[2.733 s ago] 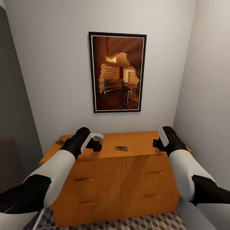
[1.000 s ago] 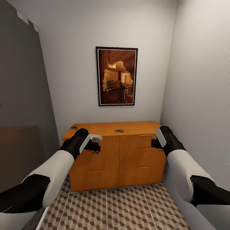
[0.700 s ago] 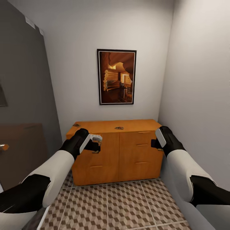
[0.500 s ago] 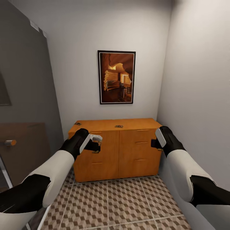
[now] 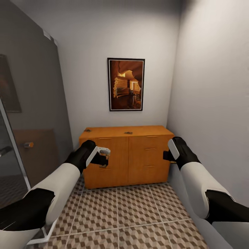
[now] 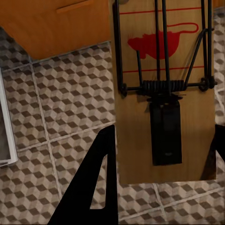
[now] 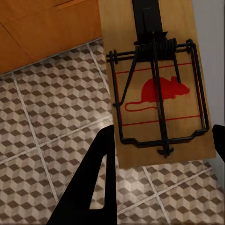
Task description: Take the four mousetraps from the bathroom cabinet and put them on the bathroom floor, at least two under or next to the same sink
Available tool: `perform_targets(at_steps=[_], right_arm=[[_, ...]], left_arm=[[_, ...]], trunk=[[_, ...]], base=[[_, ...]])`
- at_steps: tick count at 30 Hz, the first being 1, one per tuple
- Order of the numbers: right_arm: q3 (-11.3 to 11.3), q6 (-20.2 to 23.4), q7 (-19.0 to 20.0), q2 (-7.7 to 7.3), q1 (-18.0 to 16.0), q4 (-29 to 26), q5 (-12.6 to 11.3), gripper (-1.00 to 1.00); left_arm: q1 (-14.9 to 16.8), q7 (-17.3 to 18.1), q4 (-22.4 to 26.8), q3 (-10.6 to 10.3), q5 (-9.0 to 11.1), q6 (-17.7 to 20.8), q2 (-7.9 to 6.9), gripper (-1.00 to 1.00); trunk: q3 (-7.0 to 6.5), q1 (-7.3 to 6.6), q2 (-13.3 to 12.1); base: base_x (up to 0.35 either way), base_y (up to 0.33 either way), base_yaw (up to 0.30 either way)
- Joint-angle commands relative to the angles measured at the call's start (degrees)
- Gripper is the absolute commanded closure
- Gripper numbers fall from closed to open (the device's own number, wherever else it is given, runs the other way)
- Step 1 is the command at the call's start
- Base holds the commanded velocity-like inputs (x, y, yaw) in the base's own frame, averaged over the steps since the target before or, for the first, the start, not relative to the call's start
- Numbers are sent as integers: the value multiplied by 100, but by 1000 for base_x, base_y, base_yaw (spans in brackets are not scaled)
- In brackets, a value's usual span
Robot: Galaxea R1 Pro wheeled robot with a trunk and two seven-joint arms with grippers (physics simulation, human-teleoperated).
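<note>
Wooden trap (image 6: 164,89) pinched in my left gripper (image 5: 102,157); second trap (image 7: 154,89) pinched in right gripper (image 5: 167,155), both for floor (image 5: 138,211); two traps (image 5: 128,132) wait on cabinet (image 5: 128,155).

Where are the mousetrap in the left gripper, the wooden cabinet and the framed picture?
Mousetrap (image 6: 164,93): left wrist view, its coiled spring.
Cabinet (image 5: 145,157): head view, right door front.
Framed picture (image 5: 126,84): head view, middle of the print.

Cabinet (image 5: 128,159) is showing smooth orange-brown wood. Bathroom floor (image 5: 138,214) is presenting matt patterned tile. Mousetrap (image 6: 164,93) is displaying pale wood and black metal wire.
</note>
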State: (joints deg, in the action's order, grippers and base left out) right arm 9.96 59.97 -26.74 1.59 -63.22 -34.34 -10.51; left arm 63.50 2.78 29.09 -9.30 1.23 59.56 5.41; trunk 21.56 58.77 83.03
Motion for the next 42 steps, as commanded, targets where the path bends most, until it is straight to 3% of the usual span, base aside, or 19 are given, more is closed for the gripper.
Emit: perform_targets(at_steps=[1, 13, 15, 16, 20, 23, 28, 29, 31, 37, 42], right_arm=[[24, 3, -51, 8, -3, -6, -65, 100], [-6, 3, -36, 17, 279, 35, -65, 100], [-150, 3, -30, 15, 460, 39, -65, 100], [-317, -87, -26, 8, 642, 38, -65, 100], [-612, -483, 14, 8, 980, 38, -65, 100], [-848, -771, 149, 8, 1275, 35, -65, 100], [-987, -964, 340, 2, 1523, 37, -65, 100], [-1018, -1024, 449, -5, 1665, 37, -65, 100], [-1031, -1089, 526, -3, 1813, 36, -65, 100], [-1085, -1476, 598, -19, 1956, 38, -63, 100], [-1275, -1771, 724, -20, 1976, 79, -65, 100]], left_arm=[[4, 4, -22, -28, 3, 19, -7, 100], [4, 6, -243, -28, 3, -17, -86, 100], [4, -1, -355, -28, 7, -30, -90, 100], [4, -3, -472, -27, 8, -39, -93, 100], [4, -5, -801, -26, 39, -77, -119, 100], [4, -7, -1252, -27, 227, -547, -150, 100], [4, -21, -1953, -25, 513, -1341, -180, 100], [4, -26, -2369, -27, 684, -1752, -204, 100], [-1, -29, -2601, -28, 793, -2078, -233, 100], [-68, -31, -2741, -28, 871, -2510, -327, 100], [-97, -44, -2768, -28, 888, -2820, -428, 100]], trunk=[[7, -4, 5], [7, -4, 5], [7, -4, 5], [7, -4, 5], [7, -4, 5], [7, -4, 5], [7, -4, 5], [7, -4, 5], [7, -4, 5], [7, -4, 5], [7, -4, 5]], base=[[-345, 0, 0], [-346, 0, 0], [-346, 0, 0], [-346, 0, 0], [-346, 0, 0], [-346, 0, 0], [-346, 0, 0], [-346, 0, 0], [-346, 0, 0], [-346, 0, 0], [-346, 0, 0]])
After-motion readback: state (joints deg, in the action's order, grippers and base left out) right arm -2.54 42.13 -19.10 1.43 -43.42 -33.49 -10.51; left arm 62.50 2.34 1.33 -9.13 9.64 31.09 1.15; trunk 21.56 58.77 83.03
